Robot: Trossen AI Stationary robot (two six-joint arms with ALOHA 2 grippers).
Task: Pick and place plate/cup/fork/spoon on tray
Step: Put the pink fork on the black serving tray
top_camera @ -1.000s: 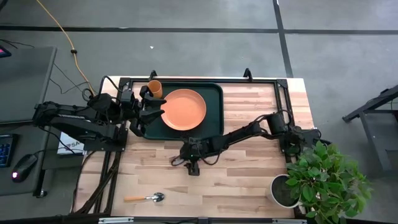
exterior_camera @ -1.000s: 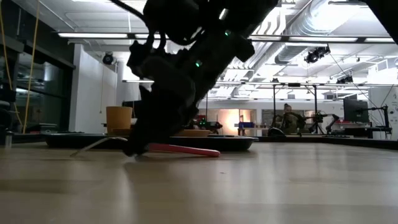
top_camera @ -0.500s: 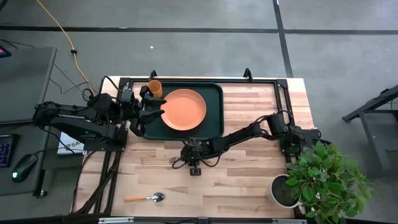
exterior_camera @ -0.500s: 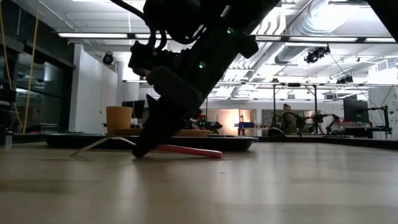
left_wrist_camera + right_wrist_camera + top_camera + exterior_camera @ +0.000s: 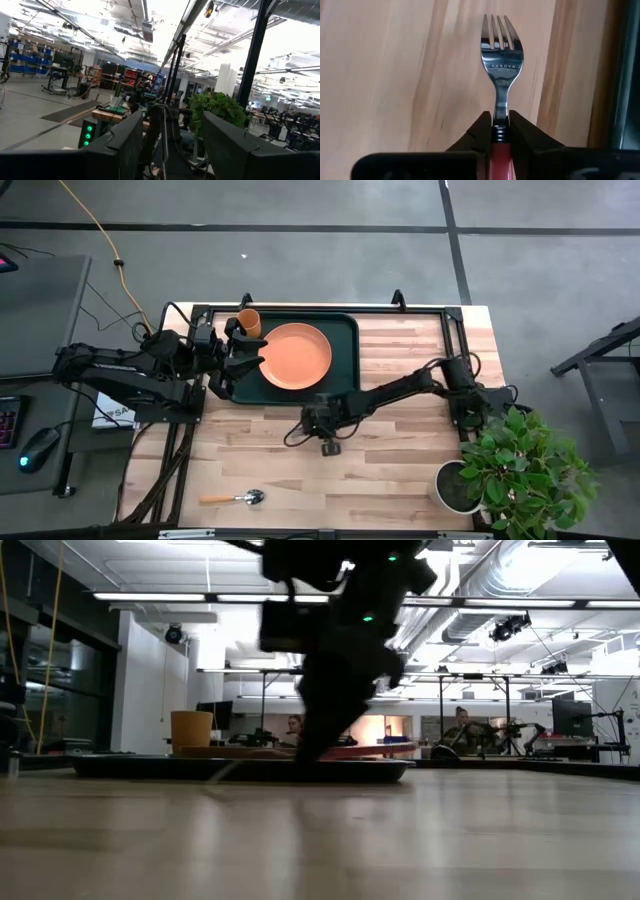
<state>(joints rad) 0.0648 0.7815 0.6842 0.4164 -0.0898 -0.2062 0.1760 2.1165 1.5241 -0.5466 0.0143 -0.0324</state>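
The dark green tray [image 5: 345, 330] lies at the table's far middle. The orange plate [image 5: 296, 357] rests flat in it, and the orange cup [image 5: 249, 322] stands upright at its far left corner. The spoon [image 5: 236, 498] lies flat on the wood near the front edge. My right gripper [image 5: 310, 428] hangs just in front of the tray's near rim, shut on the pink-handled fork [image 5: 502, 60]. My left gripper [image 5: 170, 150] stays raised at the tray's left edge [image 5: 243, 362], open, with nothing between its fingers. My right gripper pinches the fork between its two fingers [image 5: 481, 134], where the metal neck [image 5: 500, 116] meets the pink handle [image 5: 498, 160]. It comes slanting down from the table's right side, and the tines stick out past the fingertips. The fork hangs clear of the wood, its handle [image 5: 378, 750] showing above the table.
A potted plant [image 5: 520, 465] stands at the table's near right corner beside the right arm's base. A side table [image 5: 40, 310] with a mouse sits off the left edge. Bare wood [image 5: 400, 480] lies in front of the tray. People show in the room behind [image 5: 462, 725].
My right gripper has risen and gone toward the table's right edge and a little toward the tray. The fork, which lay on the wood under it, has come up with it and now hangs clear of the table.
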